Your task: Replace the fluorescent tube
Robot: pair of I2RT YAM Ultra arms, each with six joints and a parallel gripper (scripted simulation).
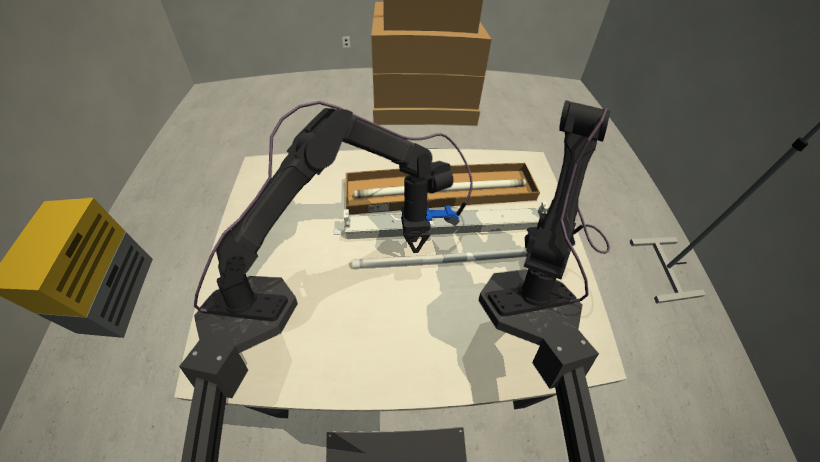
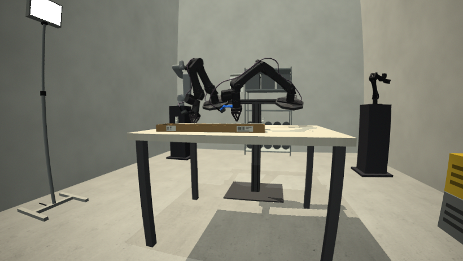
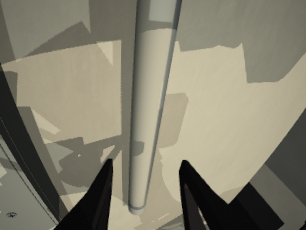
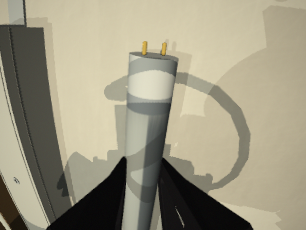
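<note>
Desk (image 1: 355, 350) (image 2: 243, 141), one, pale-topped: stood beneath the light fixture (image 1: 487, 218) (image 3: 15, 192) (image 4: 9, 150), the landmark for this list.

Arms, two, black: the left arm (image 1: 321, 140) (image 2: 260, 68) arched from its base on the near side of the fixture; the right arm (image 1: 576, 166) (image 2: 194, 74) stood folded toward the fixture's right end.

Carton (image 1: 499, 199) (image 2: 207, 128), one, brown, long, open-topped: sat flat on the desk, just beside the fixture on the side away from the arm bases.

Old fluorescent tube (image 1: 487, 186), one: lay inside the carton, beyond the fixture and roughly lengthwise to it, partly hidden by the left arm.

LED tube (image 1: 436, 259) (image 3: 145, 100) (image 4: 142, 135), one: out of the fixture, on its near side and roughly parallel to it. Whether it touched the desk could not be told.

Left gripper (image 1: 416, 249) (image 2: 236, 120) (image 3: 146, 162), one: raised by the fixture's near side, jaws about half open, holding nothing.

Right gripper (image 2: 194, 121) (image 4: 143, 161), one: near the fixture's right end, jaws closed on the LED tube near its pinned end.

Lampholders, two: left (image 1: 346, 215) and right (image 1: 542, 210), at the fixture's ends, without the LED tube.

Pins (image 4: 144, 48), two, gold: projected from the LED tube's end.
</note>
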